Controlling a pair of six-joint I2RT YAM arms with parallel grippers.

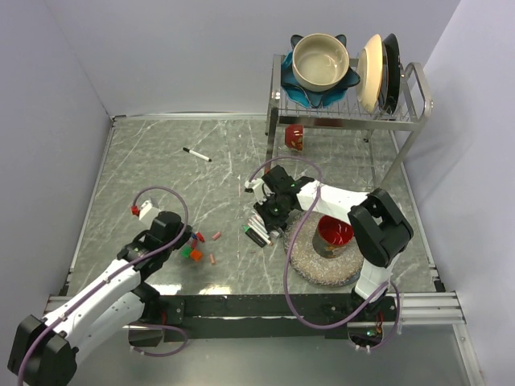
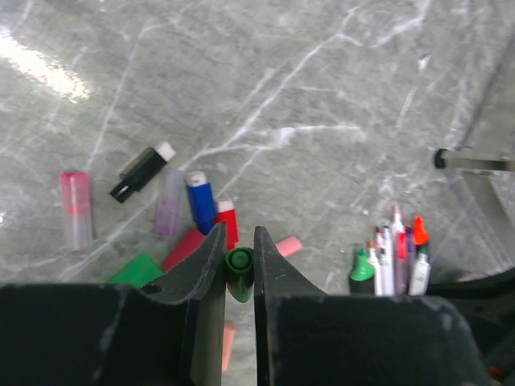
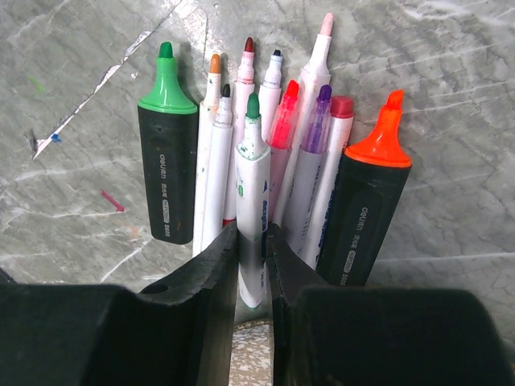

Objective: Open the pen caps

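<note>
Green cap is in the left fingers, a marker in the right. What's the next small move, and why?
Probably open the left fingers and let the green cap drop by the loose caps on the table. The cap is already off: the white marker pinched in the right fingers shows a bare green tip, so this pull looks finished.

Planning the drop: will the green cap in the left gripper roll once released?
Probably: the green cap looks round and hollow, so it may roll on the smooth table. Small plastic, it is likely light and may bounce when the left gripper opens.
</note>
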